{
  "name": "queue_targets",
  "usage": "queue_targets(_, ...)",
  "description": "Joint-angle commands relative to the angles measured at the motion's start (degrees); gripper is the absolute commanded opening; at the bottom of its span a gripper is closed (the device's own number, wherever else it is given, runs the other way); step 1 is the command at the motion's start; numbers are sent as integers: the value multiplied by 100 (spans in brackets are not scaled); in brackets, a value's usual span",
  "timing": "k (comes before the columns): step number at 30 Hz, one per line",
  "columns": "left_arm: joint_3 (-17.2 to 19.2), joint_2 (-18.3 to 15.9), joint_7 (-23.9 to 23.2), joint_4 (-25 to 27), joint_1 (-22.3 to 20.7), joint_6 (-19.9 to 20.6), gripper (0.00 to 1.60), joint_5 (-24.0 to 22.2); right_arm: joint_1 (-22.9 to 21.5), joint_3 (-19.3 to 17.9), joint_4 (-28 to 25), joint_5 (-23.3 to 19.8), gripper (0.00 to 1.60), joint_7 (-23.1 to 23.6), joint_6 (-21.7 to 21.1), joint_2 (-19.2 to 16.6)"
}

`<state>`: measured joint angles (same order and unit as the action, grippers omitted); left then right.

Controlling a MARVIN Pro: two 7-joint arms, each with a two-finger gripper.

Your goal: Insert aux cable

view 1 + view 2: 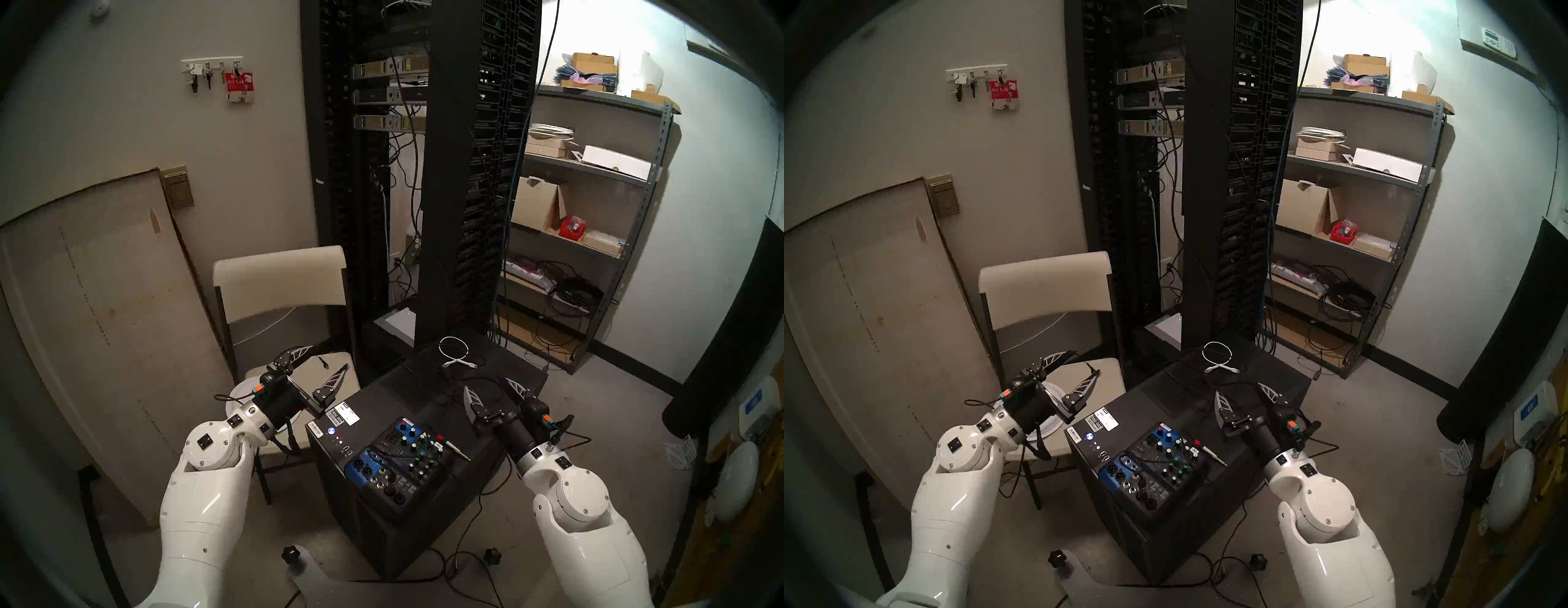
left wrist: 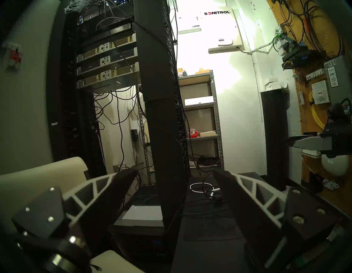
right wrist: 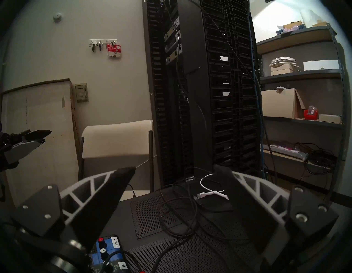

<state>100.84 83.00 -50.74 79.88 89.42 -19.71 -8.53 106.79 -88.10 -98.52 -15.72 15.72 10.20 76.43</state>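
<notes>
- Aux cable [image 1: 457, 450]: silver jack plug lies flat on the black perforated worktop [image 1: 488, 446], just to the left of the right claw [image 1: 494, 392], touching the right edge of the audio mixer [image 1: 396, 460].
- Right claw: fingers spread wide, empty, hovering above the worktop; loose black cord loops lie below and between its fingers [image 3: 106, 200].
- Left claw [image 1: 318, 358]: spread wide, empty, held over the folding chair [image 1: 280, 288], well left of the plug.
- White coiled cable [image 1: 456, 354]: ahead of the right claw, on the worktop's far end.
- Server rack [image 1: 424, 170]: stands beyond both claws.
</notes>
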Motion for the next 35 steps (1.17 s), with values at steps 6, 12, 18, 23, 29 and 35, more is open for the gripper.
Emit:
queue_targets(6, 9, -17, -27, 85, -57, -21, 151, -38, -65, -3, -103, 28, 160, 5, 73, 44)
queue_targets(12, 12, -14, -32, 85, -58, -21, 151, -37, -65, -18, -102, 43, 160, 22, 70, 64)
queue_targets(18, 14, -12, -35, 84, -59, -21, 151, -36, -64, -32, -102, 55, 160, 37, 66, 81)
queue_targets(23, 17, -10, -37, 84, -59, -21, 151, -35, -64, -43, -102, 66, 160, 51, 63, 96)
queue_targets(29, 19, -8, -40, 84, -60, -21, 151, -33, -63, -57, -102, 78, 160, 68, 60, 114)
queue_targets(35, 22, -6, -43, 84, -60, -20, 151, -31, -63, -70, -102, 89, 160, 82, 56, 131)
